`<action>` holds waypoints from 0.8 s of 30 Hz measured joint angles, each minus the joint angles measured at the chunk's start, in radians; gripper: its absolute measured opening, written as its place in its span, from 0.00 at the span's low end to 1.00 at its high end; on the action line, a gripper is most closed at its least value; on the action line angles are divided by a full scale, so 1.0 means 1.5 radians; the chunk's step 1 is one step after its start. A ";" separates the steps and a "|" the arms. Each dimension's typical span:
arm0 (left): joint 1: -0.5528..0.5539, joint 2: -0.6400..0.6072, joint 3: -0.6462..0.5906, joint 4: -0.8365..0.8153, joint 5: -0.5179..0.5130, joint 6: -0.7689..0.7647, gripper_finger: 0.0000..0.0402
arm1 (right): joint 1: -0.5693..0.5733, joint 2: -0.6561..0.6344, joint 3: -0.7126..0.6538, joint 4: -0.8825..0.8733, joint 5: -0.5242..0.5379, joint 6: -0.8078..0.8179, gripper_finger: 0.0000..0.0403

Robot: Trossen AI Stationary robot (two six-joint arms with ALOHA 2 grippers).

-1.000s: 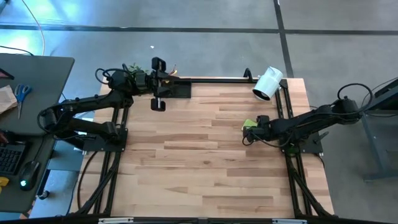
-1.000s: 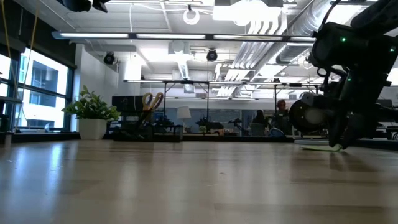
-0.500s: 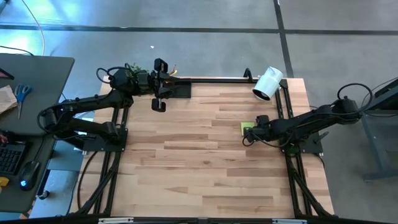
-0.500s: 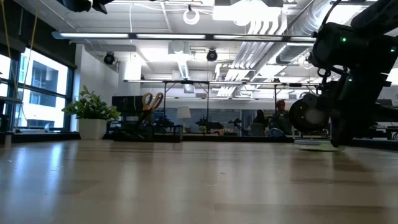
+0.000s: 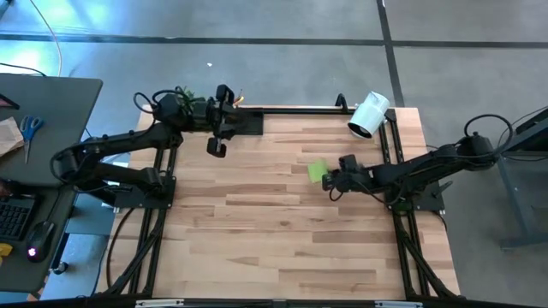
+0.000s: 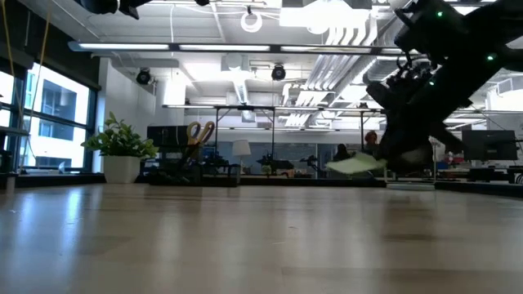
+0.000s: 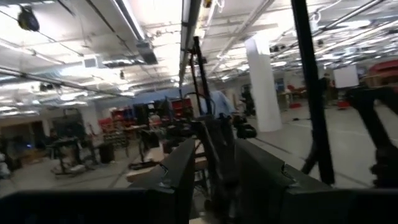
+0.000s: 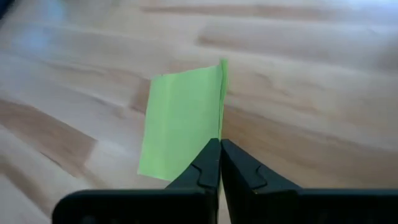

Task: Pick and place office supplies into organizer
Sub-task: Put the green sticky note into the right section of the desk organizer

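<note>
1. Right pincer (image 5: pixel 329 181) sits over the right-centre of the wooden worktop (image 5: pixel 282 239), fingers pinched together on the edge of the lime-green sticky-note pad (image 5: pixel 318 171).
2. Right wrist view: the two dark fingers (image 8: pixel 208 165) meet tip to tip with the pad's edge between them; the pad (image 8: pixel 183 127) sticks out ahead of the tips, worktop planks underneath.
3. Low view: the pad (image 6: pixel 356 166) hangs off the worktop surface, tilted, under the right arm (image 6: pixel 433 73).
4. Left pincer (image 5: pixel 220 118) is at the far left edge of the worktop, over the black organizer (image 5: pixel 248 122), well apart from the pad.
5. Left pincer fingers stand partly apart; left wrist view shows the two dark fingers (image 7: pixel 180 177) with a gap between them, and I cannot tell whether anything is held.
6. Yellow-handled scissors (image 6: pixel 196 135) stand upright in the organizer in the low view, handles up.
7. Small green plant (image 6: pixel 121 147) in a white pot stands at the far left corner, just beside the organizer.
8. White cylinder (image 5: pixel 368 115) lies on its side at the far right corner of the worktop.
9. Blue-handled scissors (image 5: pixel 31 130) lie on the dark side desk left of the rig.
</note>
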State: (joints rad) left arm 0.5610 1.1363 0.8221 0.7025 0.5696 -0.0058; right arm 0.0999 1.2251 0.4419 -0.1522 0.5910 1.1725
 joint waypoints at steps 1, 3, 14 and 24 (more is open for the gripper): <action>0.000 -0.003 0.000 -0.007 0.004 -0.003 0.25 | -0.007 0.000 0.000 0.021 -0.002 -0.022 0.00; 0.000 -0.012 0.000 -0.034 0.022 -0.013 0.25 | -0.024 0.000 0.000 0.054 -0.010 -0.061 0.00; 0.001 -0.129 0.000 -0.314 0.047 0.033 0.25 | -0.177 0.014 0.002 0.291 -0.150 -0.273 0.00; 0.001 -0.194 0.000 -0.499 -0.031 0.074 0.25 | -0.301 0.186 0.159 0.317 -0.340 -0.408 0.00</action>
State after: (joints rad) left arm 0.5625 0.8452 0.8223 -0.0463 0.5236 0.1047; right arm -0.3514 1.5041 0.6806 0.3237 0.0806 0.5598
